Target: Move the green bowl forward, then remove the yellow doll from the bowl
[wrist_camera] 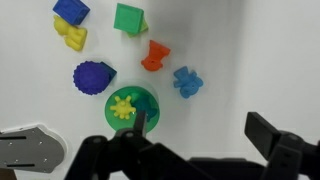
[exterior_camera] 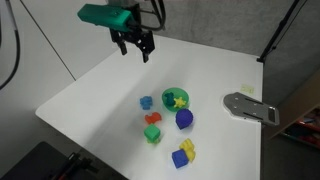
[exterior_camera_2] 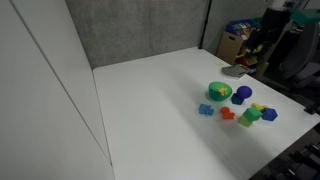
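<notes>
— Which step is in hand?
— Probably the first. The pincer [exterior_camera: 135,42] hangs high, jaws apart and empty. The green bowl [exterior_camera: 170,93] sits well below it, under one fingertip rather than between the two, with the yellow doll [wrist_camera: 123,107] inside.
— And next?
— Likely a descent, centring on the bowl's rim, before moving it forward.

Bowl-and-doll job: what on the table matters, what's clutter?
Job: green bowl, yellow doll inside it, open gripper.
Lying about: blue toy, red figure, green cube, dark-blue block, blue block, yellow figure, grey plate.
</notes>
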You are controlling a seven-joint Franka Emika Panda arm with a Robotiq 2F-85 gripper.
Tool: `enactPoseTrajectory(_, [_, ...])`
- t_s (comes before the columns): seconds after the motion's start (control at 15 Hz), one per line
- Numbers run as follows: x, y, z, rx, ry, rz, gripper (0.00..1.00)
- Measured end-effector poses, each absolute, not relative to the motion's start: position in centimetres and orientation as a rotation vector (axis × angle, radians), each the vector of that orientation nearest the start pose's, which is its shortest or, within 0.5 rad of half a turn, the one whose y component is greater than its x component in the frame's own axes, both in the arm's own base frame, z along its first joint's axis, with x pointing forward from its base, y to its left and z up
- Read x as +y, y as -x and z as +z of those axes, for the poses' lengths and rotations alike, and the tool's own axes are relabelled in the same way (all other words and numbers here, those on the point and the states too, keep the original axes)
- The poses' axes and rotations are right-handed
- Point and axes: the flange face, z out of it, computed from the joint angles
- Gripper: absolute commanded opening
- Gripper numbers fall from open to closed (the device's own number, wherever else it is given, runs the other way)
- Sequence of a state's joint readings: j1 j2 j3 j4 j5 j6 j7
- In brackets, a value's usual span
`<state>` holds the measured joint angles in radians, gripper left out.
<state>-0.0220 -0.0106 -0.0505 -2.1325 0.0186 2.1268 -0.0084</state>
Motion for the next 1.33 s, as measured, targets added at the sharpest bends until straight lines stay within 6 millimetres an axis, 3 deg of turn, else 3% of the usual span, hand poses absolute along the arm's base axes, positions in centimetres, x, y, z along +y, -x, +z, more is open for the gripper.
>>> enactPoseTrajectory(0.87, [-7.5,-60.0,29.9,0.415,3.129,0.046,1.0])
enactPoseTrajectory(1.33, [-7.7,-60.4,28.9,0.427,3.129,0.066,1.0])
